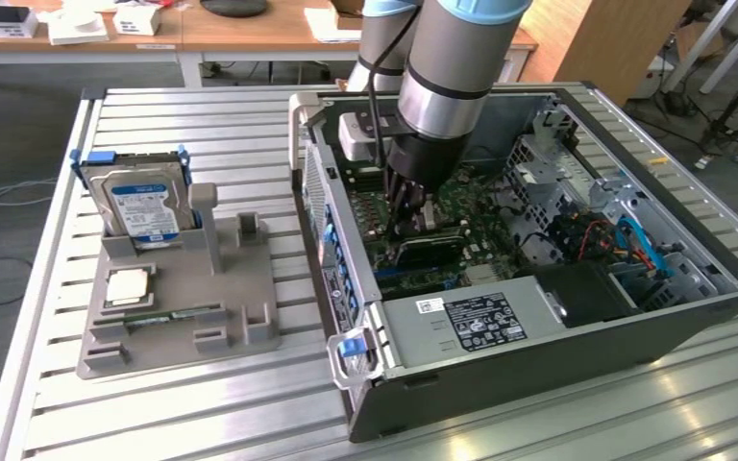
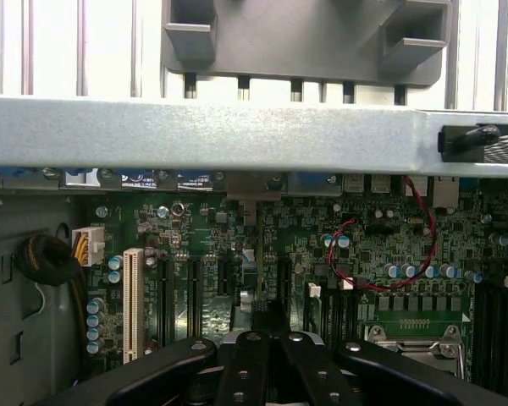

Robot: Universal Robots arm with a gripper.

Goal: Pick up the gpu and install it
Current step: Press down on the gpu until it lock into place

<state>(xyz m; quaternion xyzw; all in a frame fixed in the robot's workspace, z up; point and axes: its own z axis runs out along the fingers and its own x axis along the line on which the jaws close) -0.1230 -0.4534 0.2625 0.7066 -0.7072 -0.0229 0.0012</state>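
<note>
The jaws [image 1: 410, 219] are closed tight, lowered deep into the open case [image 1: 676, 322] over the motherboard [image 1: 472, 206]. In the exterior view a dark flat card, taken to be the gpu [image 1: 423, 252], is seen lying low on the board just below the jaws, near the case's rear wall; whether the jaws are gripping it or only touching it cannot be told. In the wrist view the black fingers [image 2: 245, 372] are seen drawn together above the expansion slots [image 2: 195, 292], with a thin edge-on card [image 2: 261, 279] running from them towards the rear wall; it appears to be the same gpu, seated along a slot. A white slot [image 2: 134, 303] is seen beside the black ones, and a red wire [image 2: 423, 245] loops across the board.

The case lies on its side on a slatted metal surface [image 1: 151, 403]. A silver power supply [image 1: 472, 322] with a label is seen at the near end of the case, and blue cables [image 1: 645, 252] at the exterior view's right. To the exterior view's left, well apart from the case, a grey holder [image 1: 234, 317] stands on the surface. A hard drive [image 1: 142, 206] stands upright in it, a square chip [image 1: 128, 286] lies flat in front of the drive, and a slim green stick [image 1: 164, 315] lies beside the chip.
</note>
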